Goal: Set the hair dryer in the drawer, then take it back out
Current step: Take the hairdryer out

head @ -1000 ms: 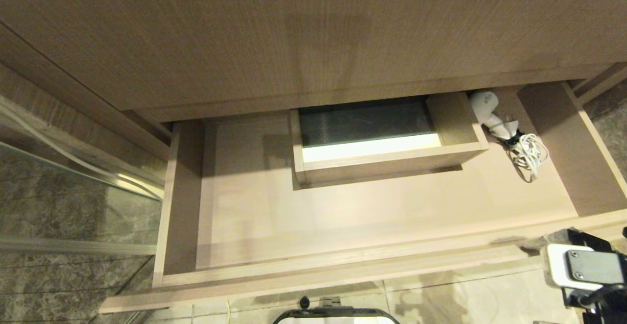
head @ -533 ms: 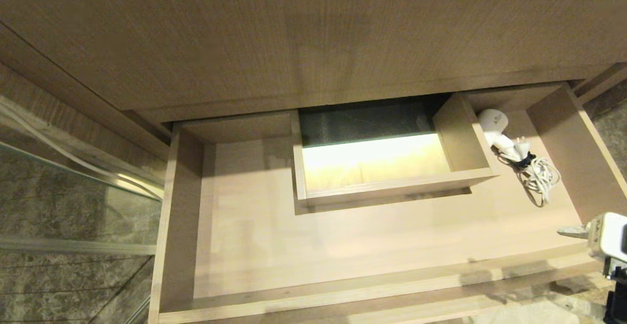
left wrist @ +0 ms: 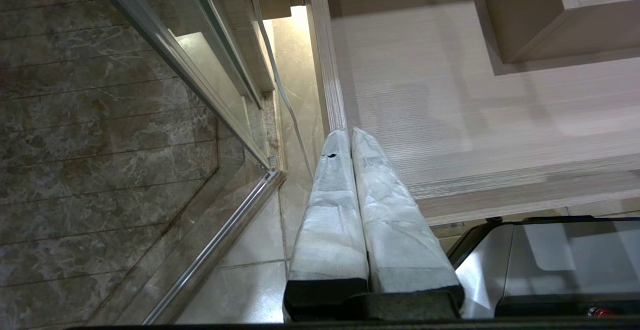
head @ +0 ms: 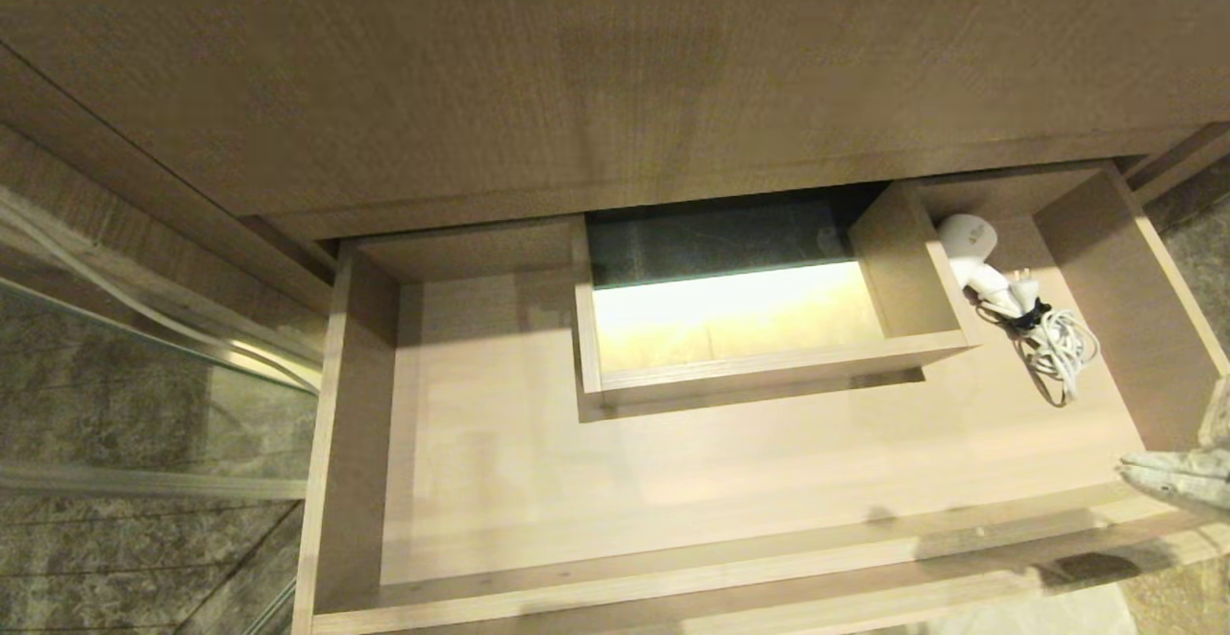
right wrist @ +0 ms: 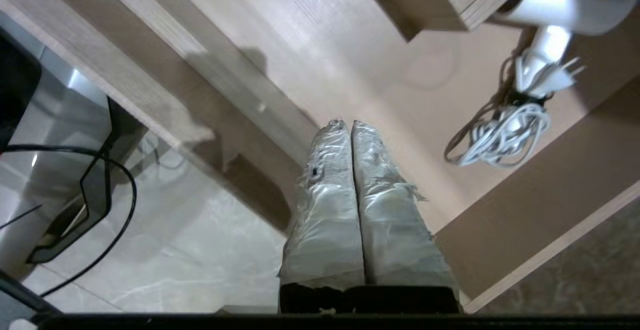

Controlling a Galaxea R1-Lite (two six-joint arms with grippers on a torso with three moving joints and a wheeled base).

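Two end effectors are showing for you at this moment, and both are clenched with nothing between the fingers. The right end effector (right wrist: 347, 123) is hanging over the front right part of the drawer (head: 673, 568), a little inside the front rail, with its wrapped fingers (right wrist: 327, 195) pressed together. In the head view you are seeing only its tip (head: 1168, 476) at the right edge, above the drawer's front right corner. The left end effector (left wrist: 348, 131) is parking outside the drawer, just at the drawer's left wall near the front, above the tiled floor (left wrist: 250, 280), and its fingers are also lying flat against each other.

The drawer is standing pulled out wide from under the wooden bench (head: 615, 68). The hair dryer (head: 971, 251) is lying inside the drawer, in the back right part, just beside the right wall of the boxed cut-out (head: 903, 270) in the drawer. Its white barrel is pointing toward the back of the drawer and its handle toward the front. The white cord (head: 1052, 352) is lying in a loose bundle on the drawer bottom, in front of the handle. The right end effector is well apart from the hair dryer and is touching neither it nor the cord.

A glass panel with a metal rail (left wrist: 220, 230) is standing to the left of the drawer.
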